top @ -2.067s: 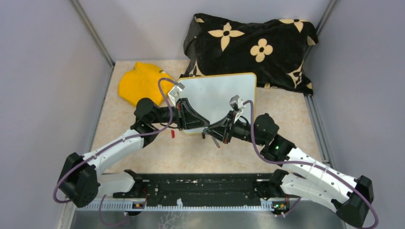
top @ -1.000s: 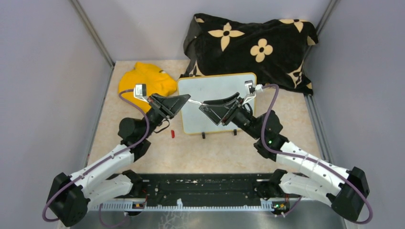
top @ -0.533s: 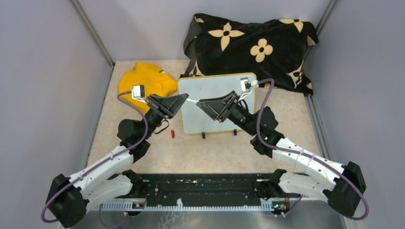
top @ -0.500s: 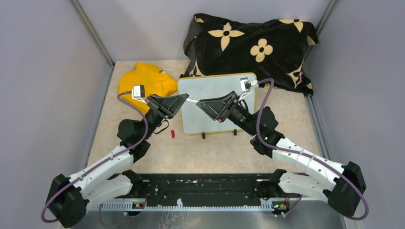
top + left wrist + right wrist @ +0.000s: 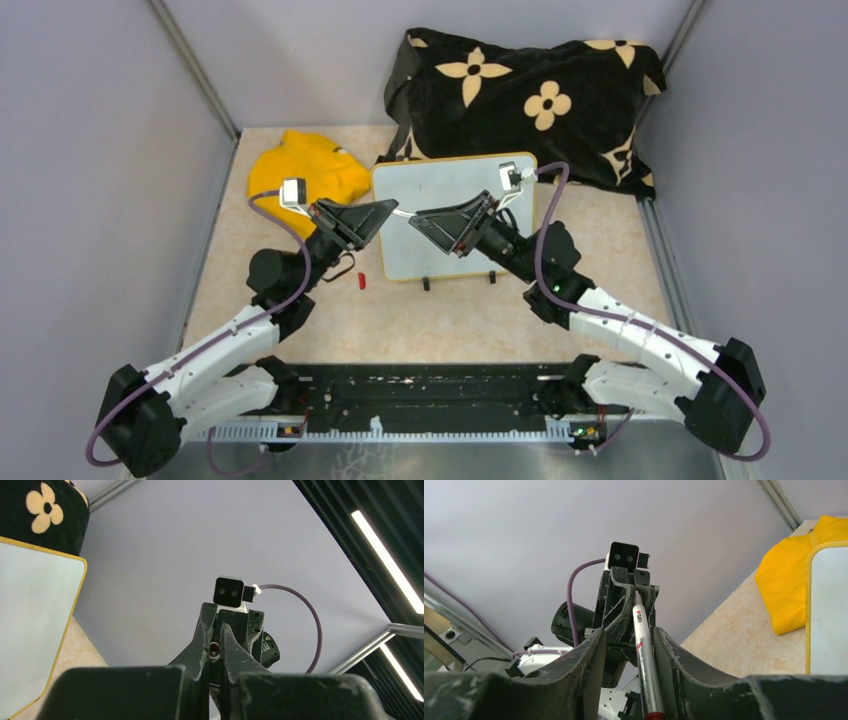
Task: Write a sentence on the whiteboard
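One white, yellow-rimmed whiteboard [image 5: 440,190] is seen mid-table, far edge beside the flowered cushion [image 5: 520,90], open tabletop [image 5: 430,320] in front. The marker [image 5: 641,635] is clenched by the left gripper [image 5: 386,207]; of the right gripper [image 5: 418,216], that cannot be told.

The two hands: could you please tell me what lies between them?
A white marker spans from the left hand to the right hand, clearest in the right wrist view.

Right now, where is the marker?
In the top view, the marker sits in front of the whiteboard's left part, pinched by the left end effector, its other end between the right end effector's fingers.
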